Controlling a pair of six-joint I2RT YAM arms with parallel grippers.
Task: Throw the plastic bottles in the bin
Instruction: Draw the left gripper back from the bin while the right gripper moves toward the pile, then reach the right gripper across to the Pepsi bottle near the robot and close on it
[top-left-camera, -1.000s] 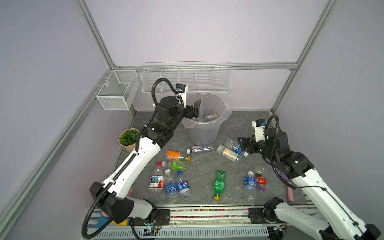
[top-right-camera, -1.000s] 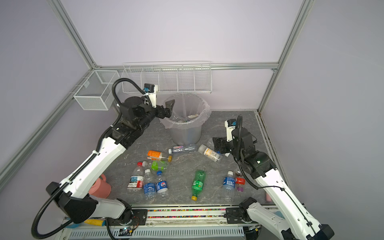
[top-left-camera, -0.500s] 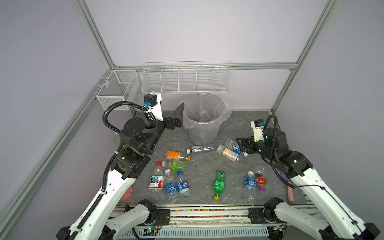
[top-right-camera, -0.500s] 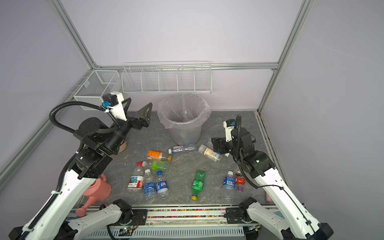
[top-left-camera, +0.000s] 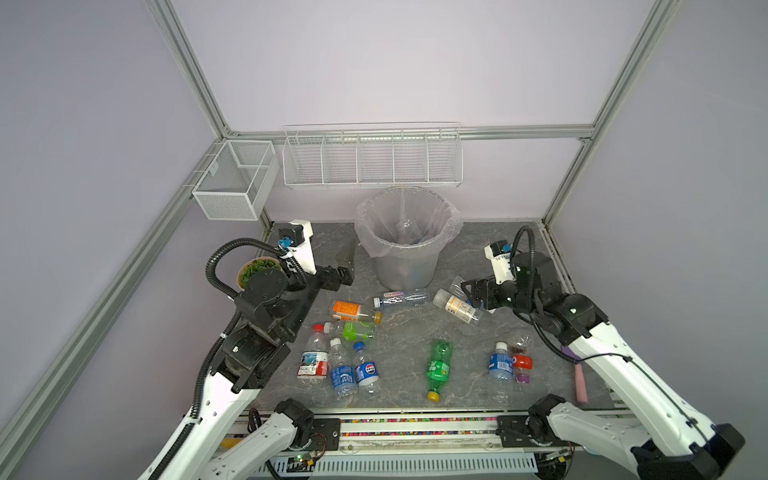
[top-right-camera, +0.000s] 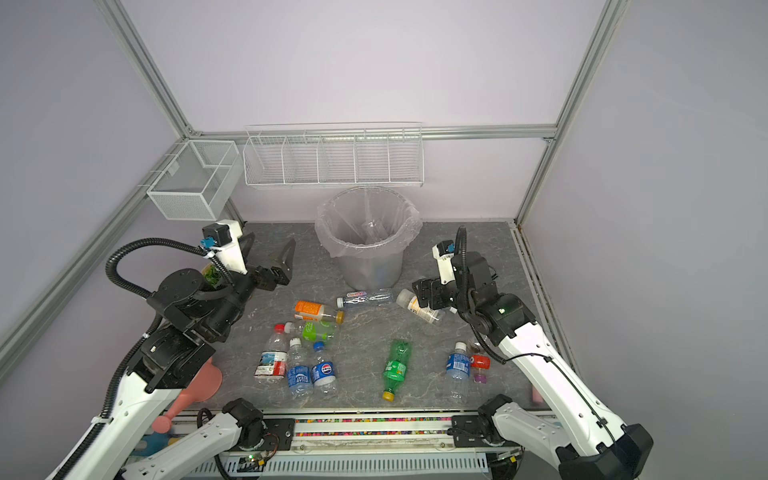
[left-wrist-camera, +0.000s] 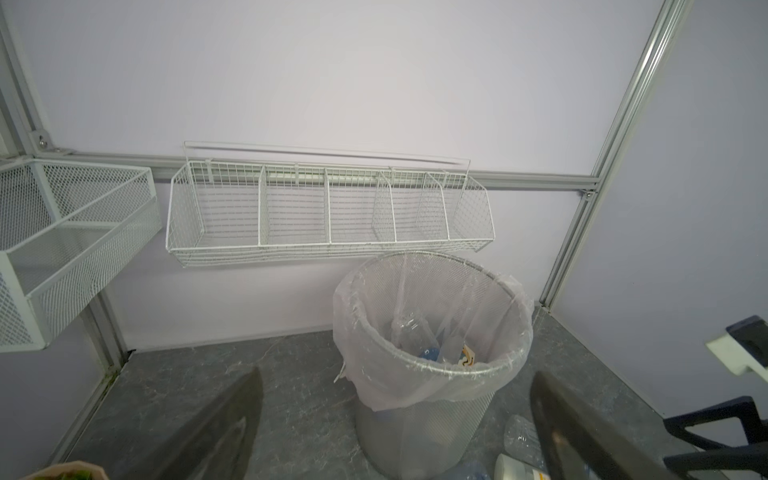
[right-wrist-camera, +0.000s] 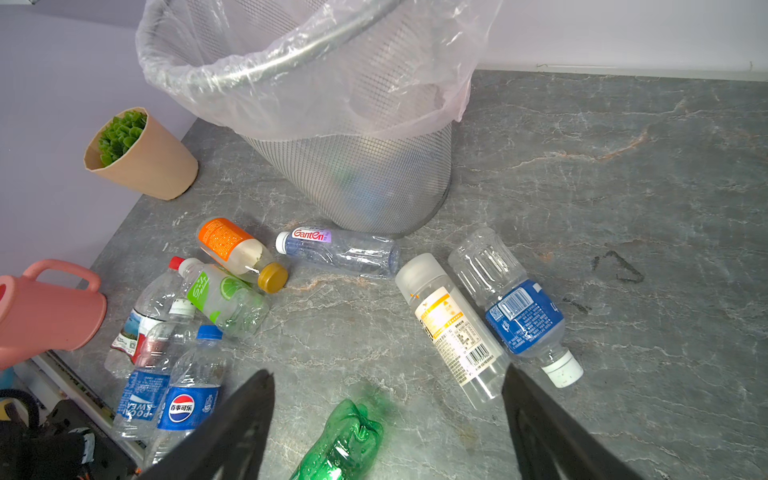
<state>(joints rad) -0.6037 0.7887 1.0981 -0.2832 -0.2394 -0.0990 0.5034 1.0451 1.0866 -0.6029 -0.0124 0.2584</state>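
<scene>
- The left gripper (top-right-camera: 272, 245) is held up off the table (top-left-camera: 411, 332), jaws spread wide with nothing between them; in the left wrist view its 2 dark fingers (left-wrist-camera: 224, 428) frame the bin.
- The bin (top-left-camera: 405, 266) stands upright at the back middle of the table, near this gripper. Its clear liner folds over the rim, and a clear bottle (left-wrist-camera: 411, 328) lies inside.
- The right gripper (right-wrist-camera: 386, 374) is held well above the table's right side, jaws apart and empty.
- Well below its fingers lie the yellow-labelled bottle (right-wrist-camera: 451, 324) and the blue-labelled bottle (right-wrist-camera: 519, 316), side by side; no finger touches either.
- The Ganten bottle (right-wrist-camera: 336, 249) lies on its side at the foot of the bin.
- Further left in both top views, the orange-labelled bottle (top-left-camera: 353, 309) and the lime-labelled bottle (top-left-camera: 355, 330) lie touching.
- Toward the front, the red-capped bottle (top-left-camera: 313, 357), the white-capped bottle (top-left-camera: 341, 370) and the Pepsi bottle (top-left-camera: 366, 370) lie bunched together.
- The green bottle (top-left-camera: 438, 365) lies alone at the front middle.
- Further right, a blue-wrapped bottle (top-left-camera: 500, 363) lies against a red-labelled bottle (top-left-camera: 521, 361).
- The plant pot (right-wrist-camera: 141, 158) stands by the left wall, the pink watering can (right-wrist-camera: 45, 316) nearer the front.
- The wire basket (left-wrist-camera: 328, 212) hangs on the back wall above the bin.
</scene>
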